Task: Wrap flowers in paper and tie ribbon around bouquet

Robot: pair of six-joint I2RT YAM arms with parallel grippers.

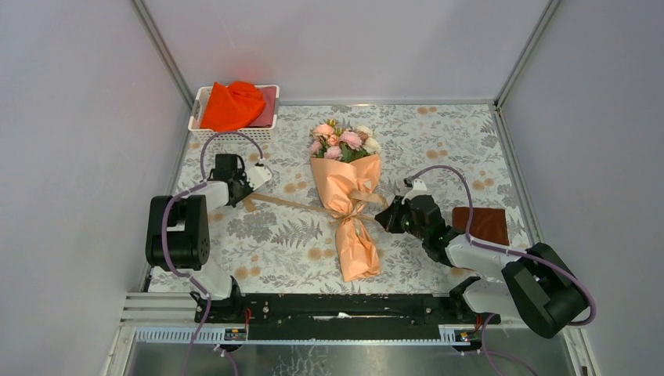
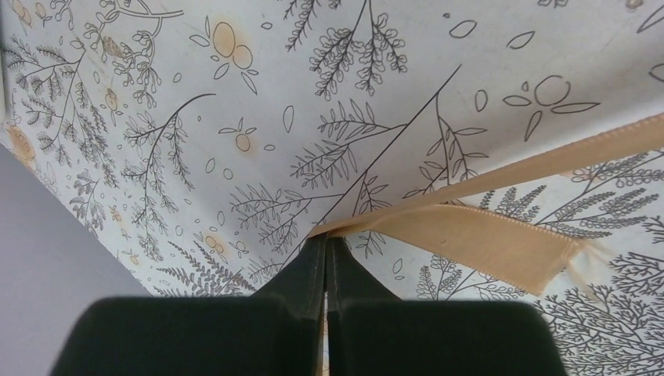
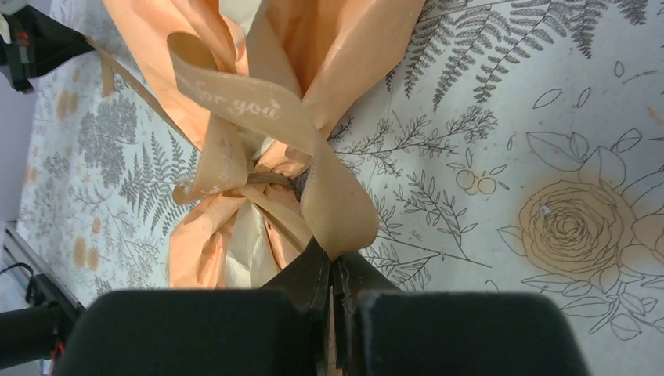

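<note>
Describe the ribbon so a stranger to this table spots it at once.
On the leaf-patterned mat, the peach paper bouquet lies mid-table. Round its waist runs the ribbon, a thin tan band pinched by the left hand and right hand. Unlike the paper, it is narrow, browner and bears lettering.

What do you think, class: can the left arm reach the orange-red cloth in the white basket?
Likely yes: only patterned mat and the basket wall separate the left gripper from the orange-red cloth. But it is shut on the thin tan ribbon, to release first.
</note>
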